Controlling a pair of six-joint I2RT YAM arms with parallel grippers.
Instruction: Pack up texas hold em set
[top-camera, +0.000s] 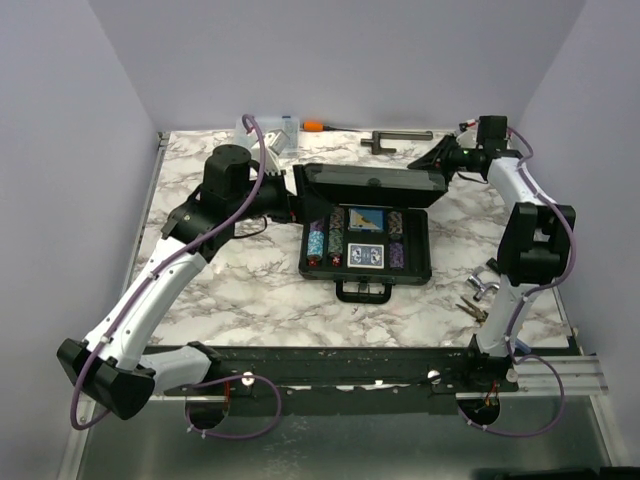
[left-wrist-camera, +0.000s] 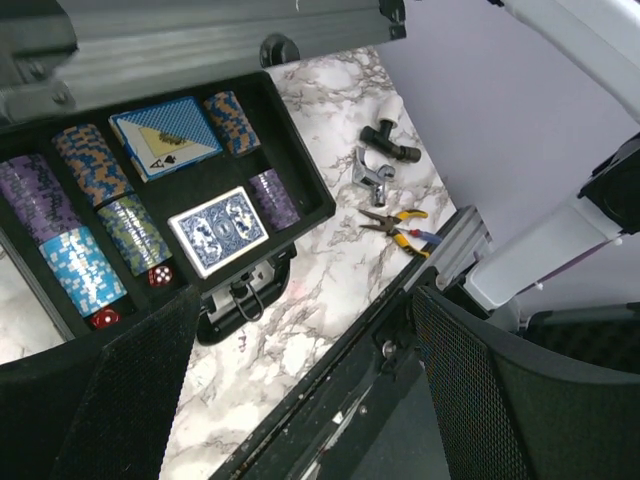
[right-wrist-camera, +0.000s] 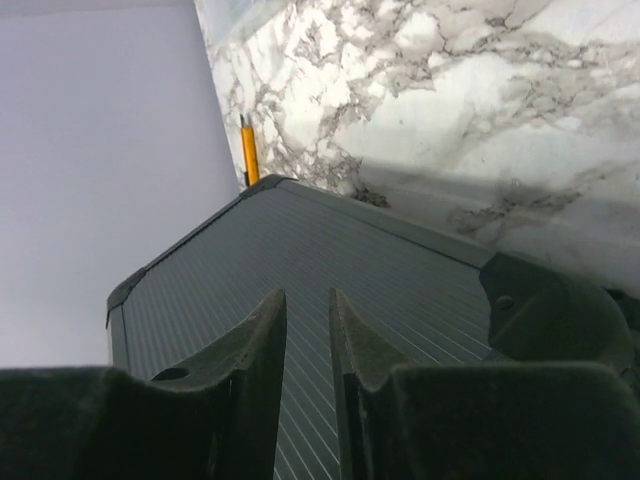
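Top: case mid-tabletop, lid half lowered between left gripper and right gripper

Left wrist: tray holds chips, decks, dice; fingers spread wide, empty

Right wrist: fingers narrowly apart over lid's back, pinching nothing

Step judged: closing lid; next, press flat and latch

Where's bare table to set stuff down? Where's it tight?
Free: white marble tabletop between black hard case and front black rail; also right of case. Crowded: near-right corner, yellow-handled pliers, silver metal fitting; back edge, clear plastic box, black T-shaped tool.
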